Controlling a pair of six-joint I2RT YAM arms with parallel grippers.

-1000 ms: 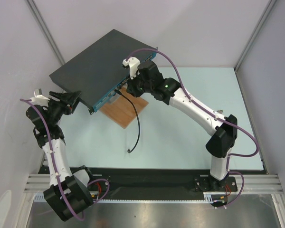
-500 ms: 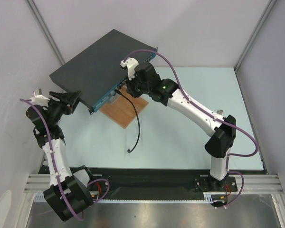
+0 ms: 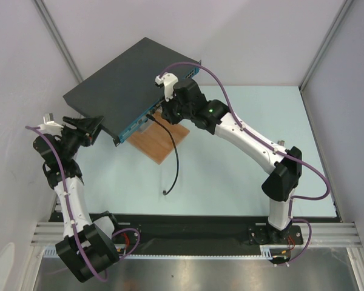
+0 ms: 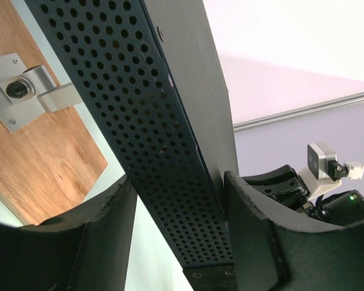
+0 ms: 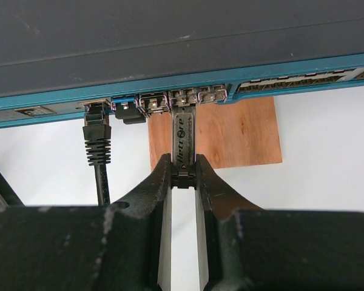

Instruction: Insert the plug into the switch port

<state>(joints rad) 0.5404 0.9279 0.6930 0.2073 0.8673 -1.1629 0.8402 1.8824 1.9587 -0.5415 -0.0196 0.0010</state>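
Note:
The switch (image 3: 121,79) is a flat dark grey box with a teal front (image 5: 291,66), and the middle of its front edge lies over a wooden board. My left gripper (image 3: 96,127) straddles its left corner, and the fingers (image 4: 255,218) are shut on the perforated side (image 4: 145,121). At the front, my right gripper (image 5: 184,167) is shut on the plug (image 5: 183,136), a narrow metal piece with lettering. The plug's far end meets the row of small sockets (image 5: 197,96). How deep it sits I cannot tell. In the top view the right gripper (image 3: 159,115) hides the plug.
A black cable (image 3: 176,157) runs from a socket left of the plug (image 5: 97,133) down across the table. The brown wooden board (image 3: 161,140) under the switch carries a metal latch (image 4: 24,91). White walls stand close behind and to the left.
My right gripper has stayed at the switch front with the plug in it. The left arm and the switch have not moved.

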